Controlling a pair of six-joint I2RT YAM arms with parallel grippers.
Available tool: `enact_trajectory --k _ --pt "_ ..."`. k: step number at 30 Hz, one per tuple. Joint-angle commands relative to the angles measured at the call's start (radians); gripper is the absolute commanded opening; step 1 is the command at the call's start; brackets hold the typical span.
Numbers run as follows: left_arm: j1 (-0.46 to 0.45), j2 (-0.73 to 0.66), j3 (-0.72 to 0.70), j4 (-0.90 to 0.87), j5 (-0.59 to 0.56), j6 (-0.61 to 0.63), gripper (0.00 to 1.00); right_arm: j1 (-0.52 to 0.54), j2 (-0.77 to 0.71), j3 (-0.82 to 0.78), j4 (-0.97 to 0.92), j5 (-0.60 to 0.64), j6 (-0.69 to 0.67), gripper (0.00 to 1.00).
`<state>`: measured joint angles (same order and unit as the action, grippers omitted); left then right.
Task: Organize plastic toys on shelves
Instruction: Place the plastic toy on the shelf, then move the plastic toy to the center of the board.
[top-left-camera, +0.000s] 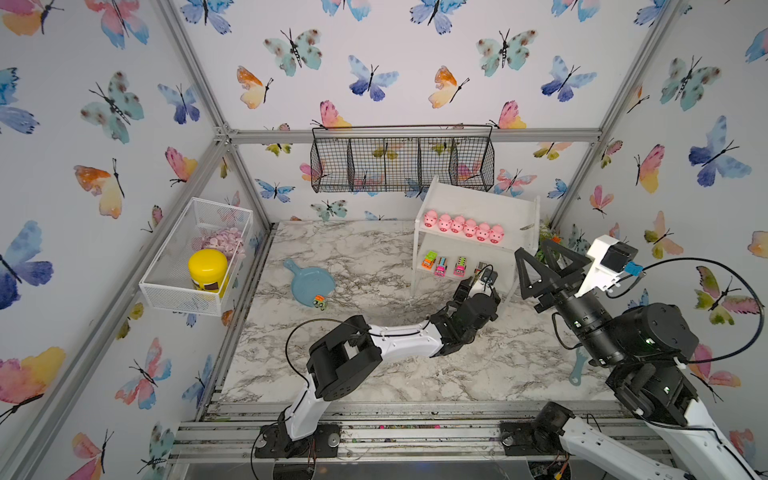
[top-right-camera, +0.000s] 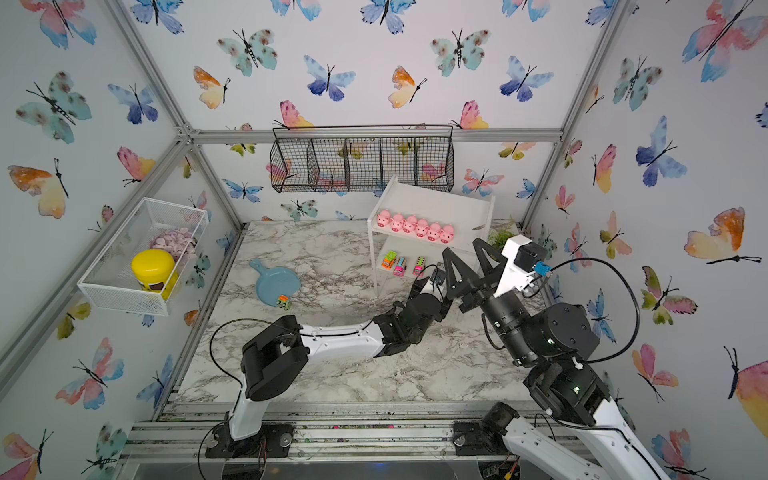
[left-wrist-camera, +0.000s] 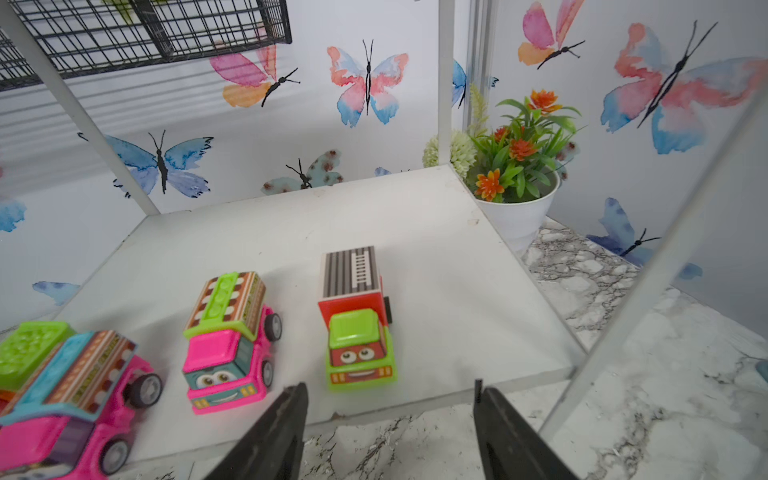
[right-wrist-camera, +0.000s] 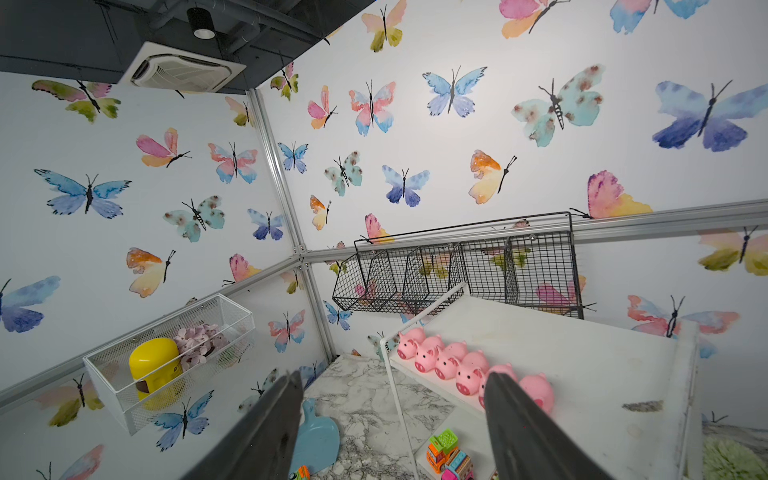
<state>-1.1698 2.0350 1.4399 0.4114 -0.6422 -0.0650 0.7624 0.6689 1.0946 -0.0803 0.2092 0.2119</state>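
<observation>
The white shelves (top-left-camera: 498, 212) stand at the back right. Several pink pigs (top-left-camera: 463, 226) line the upper board. On the lower board (left-wrist-camera: 457, 270) stand the toy trucks: a green and red one (left-wrist-camera: 357, 332), a pink one, another pink one and a green and orange one. My left gripper (left-wrist-camera: 388, 388) is open at the board's front edge. The green and red truck stands free just beyond its fingertips. One more small truck (top-left-camera: 319, 302) lies on the table beside the blue pan. My right gripper (top-left-camera: 534, 249) hangs open and empty in front of the shelves' right side.
A blue pan (top-left-camera: 309, 284) lies mid-table on the left. A black wire basket (top-left-camera: 401, 164) hangs on the back wall above the shelves. A white mesh basket (top-left-camera: 195, 257) on the left wall holds a yellow jar (top-left-camera: 208, 268) and pale discs. A potted plant (left-wrist-camera: 519, 166) sits behind the shelves.
</observation>
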Motion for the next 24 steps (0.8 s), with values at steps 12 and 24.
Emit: enact_trajectory --k 12,24 --pt "0.077 -0.697 -0.704 0.04 0.091 -0.026 0.98 -0.002 0.041 -0.028 -0.008 -0.236 0.053 0.74" --pt "0.772 -1.114 -0.896 -0.471 0.51 -0.389 0.98 0.059 0.489 0.137 -0.107 -0.577 0.065 0.52"
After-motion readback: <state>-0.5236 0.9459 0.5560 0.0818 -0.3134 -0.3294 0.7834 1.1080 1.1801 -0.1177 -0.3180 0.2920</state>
